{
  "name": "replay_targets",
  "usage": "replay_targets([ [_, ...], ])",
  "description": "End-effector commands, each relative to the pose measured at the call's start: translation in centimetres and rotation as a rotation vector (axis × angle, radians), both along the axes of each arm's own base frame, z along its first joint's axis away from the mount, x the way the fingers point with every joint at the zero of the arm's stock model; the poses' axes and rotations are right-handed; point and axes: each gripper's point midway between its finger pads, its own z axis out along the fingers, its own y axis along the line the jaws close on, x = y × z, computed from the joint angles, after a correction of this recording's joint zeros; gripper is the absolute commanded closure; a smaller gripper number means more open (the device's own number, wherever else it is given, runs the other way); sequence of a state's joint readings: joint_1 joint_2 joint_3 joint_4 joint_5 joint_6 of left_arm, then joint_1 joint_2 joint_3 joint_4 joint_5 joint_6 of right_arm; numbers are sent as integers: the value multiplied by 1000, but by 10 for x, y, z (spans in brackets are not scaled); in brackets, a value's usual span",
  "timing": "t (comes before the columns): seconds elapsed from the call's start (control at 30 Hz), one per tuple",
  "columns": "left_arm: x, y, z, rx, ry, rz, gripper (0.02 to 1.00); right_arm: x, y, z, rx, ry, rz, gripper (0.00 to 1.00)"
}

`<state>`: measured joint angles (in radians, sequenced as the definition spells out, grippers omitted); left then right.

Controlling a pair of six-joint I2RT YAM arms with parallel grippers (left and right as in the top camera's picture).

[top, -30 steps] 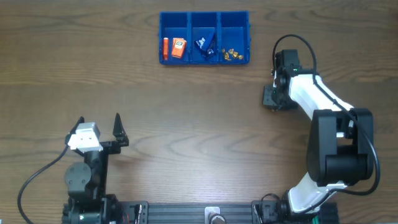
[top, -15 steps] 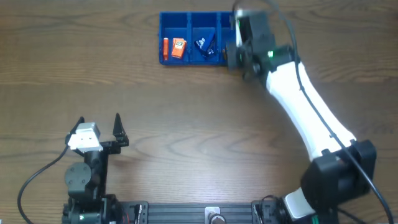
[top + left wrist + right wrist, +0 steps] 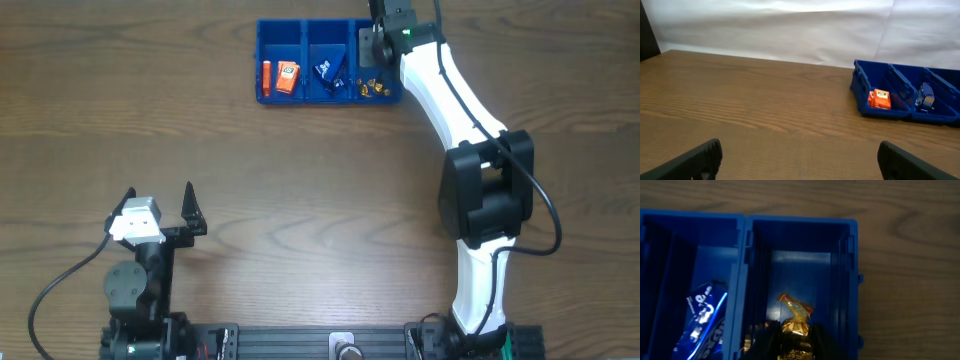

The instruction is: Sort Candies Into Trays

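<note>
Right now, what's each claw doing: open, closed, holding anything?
Left claw: open, empty.
Right claw: closed on a gold-wrapped candy, over the blue tray.

— Bright or dim from above?
— Bright and even, lit from overhead. Pale sheen on the table [image 3: 200, 150], strongest toward its middle and near side. Faint, soft shadows.
— And low along the wood, from the left wrist?
— Blown to near white at the backdrop [image 3: 765, 25] behind the far edge. No glare on the brown wood just before it.
— Inside the blue tray [image 3: 742, 255]?
— Darker, shaded by its own walls. One paler patch of reflected light on the right compartment's floor. Hard glints off the gold candy [image 3: 796, 325] and the blue wrapper [image 3: 702, 315].
</note>
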<state>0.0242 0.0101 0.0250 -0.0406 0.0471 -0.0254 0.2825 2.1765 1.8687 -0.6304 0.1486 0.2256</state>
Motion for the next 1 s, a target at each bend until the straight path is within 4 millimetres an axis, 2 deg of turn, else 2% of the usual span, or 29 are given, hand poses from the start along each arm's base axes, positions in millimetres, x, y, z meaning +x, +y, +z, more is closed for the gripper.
replay_targets([
  [0.03, -1, 1, -17, 0, 50, 5, 20, 6, 0, 2, 7, -16, -16, 437],
  [0.07, -1, 1, -17, 0, 50, 5, 20, 6, -1, 2, 6, -15, -18, 380],
  [0.17, -1, 1, -17, 0, 49, 5, 20, 8, -8, 2, 6, -17, -29, 64],
  [0.2, -1, 1, -17, 0, 49, 5, 20, 8, -10, 9, 10, -30, -33, 1],
  [0.3, -1, 1, -17, 0, 49, 5, 20, 1, -43, 47, 14, -64, -81, 1],
  [0.37, -1, 1, -17, 0, 50, 5, 20, -16, -74, 90, -11, -111, -91, 1],
  [0.4, -1, 1, -17, 0, 50, 5, 20, -30, -91, 117, -27, -157, -94, 1],
  [0.47, -1, 1, -17, 0, 49, 5, 20, -62, -122, 160, -60, -247, -105, 1],
  [0.5, -1, 1, -17, 0, 50, 5, 23, -78, -133, 173, -66, -283, -121, 1],
  [0.53, -1, 1, -17, 0, 50, 5, 20, -103, -149, 186, -68, -333, -154, 1],
  [0.6, -1, 1, -17, 0, 50, 5, 20, -142, -166, 199, -67, -417, -195, 3],
  [0.63, -1, 1, -17, 0, 49, 5, 20, -169, -173, 201, -67, -471, -215, 1],
  [0.67, -1, 1, -17, 0, 49, 5, 20, -186, -176, 200, -67, -506, -228, 3],
  [0.7, -1, 1, -17, 0, 50, 5, 20, -213, -179, 193, -67, -553, -241, 3],
  [0.77, -1, 1, -17, 0, 50, 5, 20, -248, -176, 174, -59, -594, -235, 3],
  [0.8, -1, 1, -17, 0, 49, 5, 20, -267, -165, 156, -23, -608, -187, 1],
  [0.9, -1, 1, -17, 0, 50, 5, 20, -303, -123, 110, 134, -663, -7, 1],
  [1.0, -1, 1, -17, 0, 49, 5, 20, -315, -107, 81, 180, -744, 73, 1],
])
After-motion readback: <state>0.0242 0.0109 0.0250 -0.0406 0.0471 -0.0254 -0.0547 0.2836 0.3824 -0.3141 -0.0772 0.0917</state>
